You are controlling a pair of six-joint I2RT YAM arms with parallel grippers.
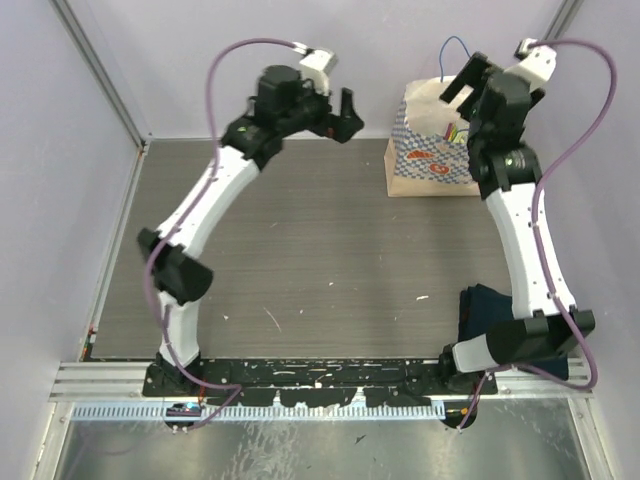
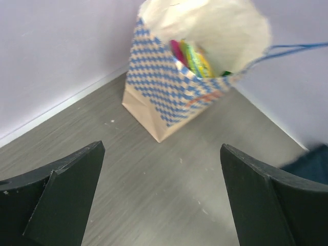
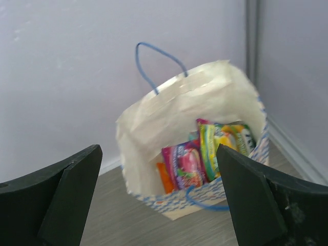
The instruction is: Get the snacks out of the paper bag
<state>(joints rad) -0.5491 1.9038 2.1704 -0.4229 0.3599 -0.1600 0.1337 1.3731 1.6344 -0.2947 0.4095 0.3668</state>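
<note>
left gripper [image 2: 162,154] and right gripper [image 3: 159,169] are held spread, empty; beyond both, candy packets [image 3: 205,154] are seen inside the paper bag [image 3: 169,107], lettering blurred.

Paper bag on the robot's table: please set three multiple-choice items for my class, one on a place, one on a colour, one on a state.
1. Where on the table does the paper bag stand?
A. near left corner
B. far right corner
C. centre

2. What colour are the bag's cord handles?
A. red
B. black
C. blue

3. How is the right gripper?
A. open
B. shut on a packet
C. shut on a handle

Answers:
1 B, the top view shows it far back on the right.
2 C, the right wrist view shows blue loops.
3 A, its fingers stand wide apart, holding nothing.
</note>
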